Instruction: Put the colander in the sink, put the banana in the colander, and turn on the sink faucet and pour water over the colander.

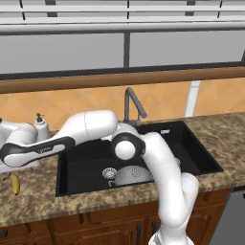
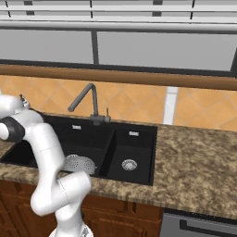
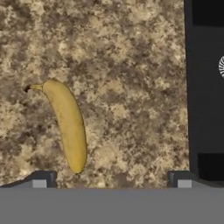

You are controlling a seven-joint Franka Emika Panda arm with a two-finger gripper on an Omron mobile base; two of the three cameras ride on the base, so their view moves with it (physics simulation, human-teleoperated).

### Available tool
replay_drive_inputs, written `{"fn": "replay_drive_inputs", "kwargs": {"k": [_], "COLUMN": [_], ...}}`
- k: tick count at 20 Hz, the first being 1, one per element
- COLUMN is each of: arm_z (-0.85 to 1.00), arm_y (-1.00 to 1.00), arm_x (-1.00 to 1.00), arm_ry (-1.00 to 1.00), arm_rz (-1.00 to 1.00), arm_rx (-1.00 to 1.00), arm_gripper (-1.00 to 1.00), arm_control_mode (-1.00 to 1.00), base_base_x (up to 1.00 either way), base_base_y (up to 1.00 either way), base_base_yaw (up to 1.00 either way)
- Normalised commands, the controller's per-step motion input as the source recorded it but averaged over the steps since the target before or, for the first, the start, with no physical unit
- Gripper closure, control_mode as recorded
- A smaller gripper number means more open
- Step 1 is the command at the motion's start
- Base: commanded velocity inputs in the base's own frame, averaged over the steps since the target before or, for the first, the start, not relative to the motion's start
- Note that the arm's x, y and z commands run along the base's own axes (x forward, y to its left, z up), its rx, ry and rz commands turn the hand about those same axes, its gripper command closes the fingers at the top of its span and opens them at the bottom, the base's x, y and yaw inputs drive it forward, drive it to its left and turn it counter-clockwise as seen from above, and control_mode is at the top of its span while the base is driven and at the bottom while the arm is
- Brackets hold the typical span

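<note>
- The banana (image 3: 65, 127) lies flat on the speckled brown granite bench (image 3: 127, 78), left of centre in the hand view: smooth yellow skin, gently curved, with a dark stem end at the upper left.
- The pincer (image 3: 111, 178) hangs over the bench with its jaws wide apart and nothing between them. One dark tip sits at the lower left beside the banana's rounded lower end, the other at the lower right by the sink's edge.
- The sink (image 1: 191, 148) is a matte black rectangle with two basins, set into the bench; its rim runs down the right side of the hand view.
- The colander (image 1: 131, 175), a silver metal bowl dotted with holes, sits in the larger basin, low in the middle of the left base view, partly behind the arm.
- A round silver drain (image 2: 129, 164) shows in the smaller basin.
- The faucet (image 2: 88, 102), a dark grey gooseneck with an angled spout, stands behind the sink.
- A white soap bottle (image 1: 40, 125) stands at the left.
</note>
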Motion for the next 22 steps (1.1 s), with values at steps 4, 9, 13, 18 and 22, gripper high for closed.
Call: {"fn": "replay_drive_inputs", "kwargs": {"k": [4,9,13,18,22], "arm_z": [-0.51,-0.41,-0.33,-0.29,-0.26], "arm_y": [0.00,0.11,0.08,0.06,0.00], "arm_x": [0.29,0.09,0.00,0.03,0.05], "arm_ry": [0.00,0.00,0.00,0.00,0.00], "arm_rz": [0.00,0.00,0.00,0.00,0.00], "arm_rx": [0.00,0.03,0.07,0.06,0.07], "arm_gripper": [-1.00,-1.00,-1.00,-1.00,-1.00], "arm_control_mode": [-1.00,-1.00,-1.00,-1.00,-1.00], "base_base_x": [0.00,0.00,0.00,0.00,0.00], "base_base_y": [0.00,0.00,0.00,0.00,0.00], "base_base_yaw": [0.00,0.00,0.00,0.00,0.00]}}
